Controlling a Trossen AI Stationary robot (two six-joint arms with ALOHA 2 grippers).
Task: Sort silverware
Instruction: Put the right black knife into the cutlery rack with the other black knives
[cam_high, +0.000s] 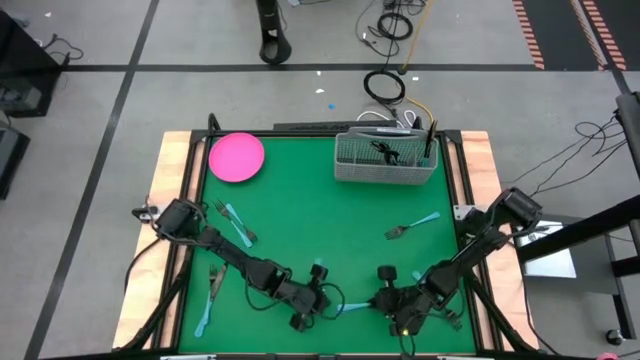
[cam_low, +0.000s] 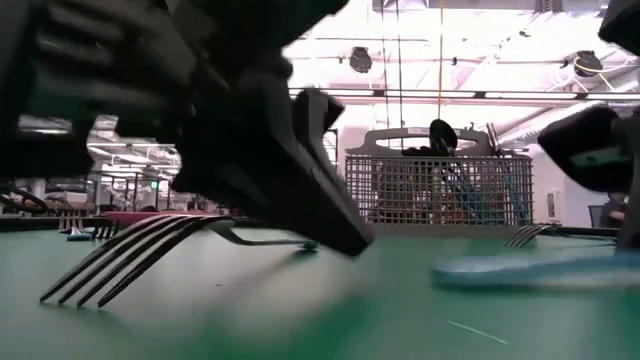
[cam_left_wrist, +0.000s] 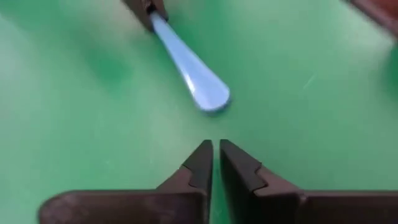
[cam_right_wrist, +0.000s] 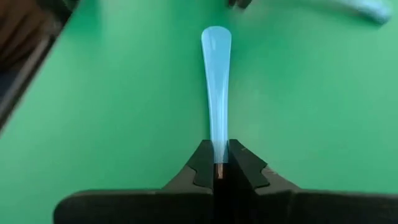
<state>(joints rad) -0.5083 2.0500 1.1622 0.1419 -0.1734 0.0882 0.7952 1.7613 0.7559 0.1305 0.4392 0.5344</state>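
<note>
My right gripper (cam_high: 392, 300) (cam_right_wrist: 219, 163) sits at the mat's near edge, shut on a light blue handled piece of silverware (cam_right_wrist: 216, 93) (cam_high: 352, 307) whose handle points toward my left gripper. My left gripper (cam_high: 312, 305) (cam_left_wrist: 215, 155) faces that handle's wide end (cam_left_wrist: 205, 93) from a short way off, its fingers slightly open and touching nothing in its wrist view. In the low view a fork (cam_low: 120, 262) lies flat on the mat beside the dark fingers. More silverware lies flat on the mat: a fork (cam_high: 410, 227) on the right, pieces (cam_high: 232, 222) (cam_high: 210, 295) on the left. My right gripper pinches the silverware piece at the narrow end of its blue handle (cam_right_wrist: 217, 146) between the two fingers. The fingers slant down to the piece, coming from the table's right. The metal head is hidden between the fingers. The handle reaches out level, low over the mat (cam_low: 540, 268).
A grey wire mesh basket (cam_high: 385, 158) (cam_low: 440, 190) with utensils in it stands at the far edge. A round pink plate (cam_high: 237, 157) lies at the far left. The green mat's middle (cam_high: 320, 230) is bare. Wooden borders (cam_high: 170, 190) flank the mat.
</note>
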